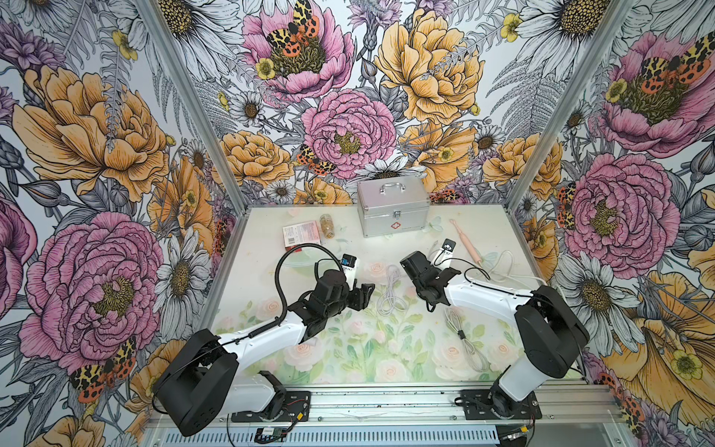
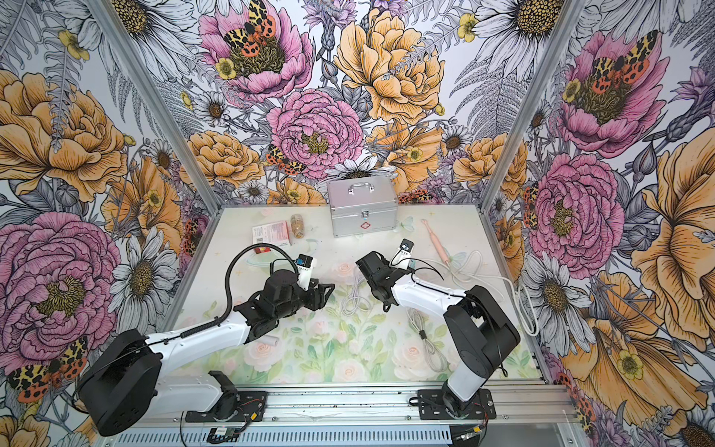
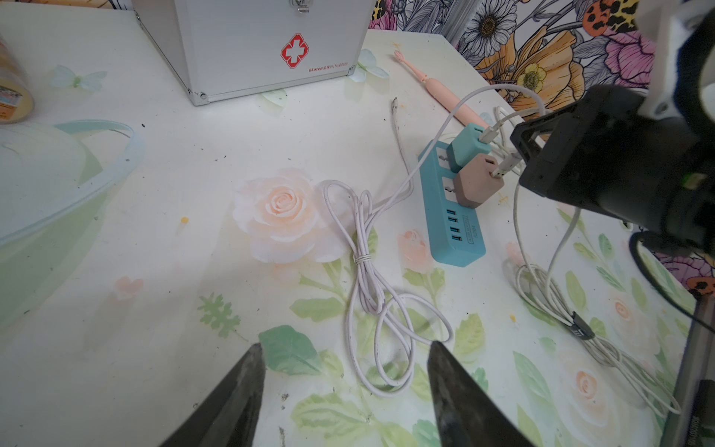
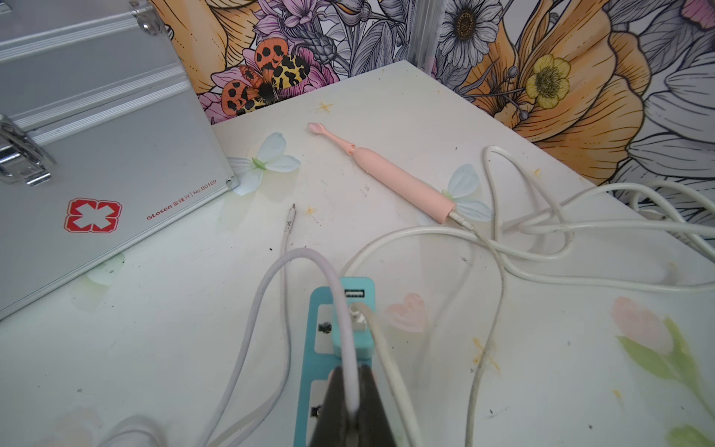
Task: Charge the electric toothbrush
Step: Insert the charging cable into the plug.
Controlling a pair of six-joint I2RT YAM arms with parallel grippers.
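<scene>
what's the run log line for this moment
left end effector: open, by coiled lilac cable | right end effector: shut on that cable above teal power strip | pink electric toothbrush: flat on table, white cable at base

Bright, even light with soft shadows; wrist views bend at the edges and blur nearby things.

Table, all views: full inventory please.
toothbrush: 1, pink, far right
power strip: 1, teal, under right arm
adapters: 2, teal and tan, in power strip
lilac cable: 1, coiled centre
bundled cable: 1, grey-white, near right
power cord: 1, white, right edge
case: 1, silver, back centre
jar: 1, amber, back left
box: 1, pink-white, beside jar
basin: 1, pale green, under left arm
left claw: open, over lilac cable
right claw: shut on lilac cable
</scene>
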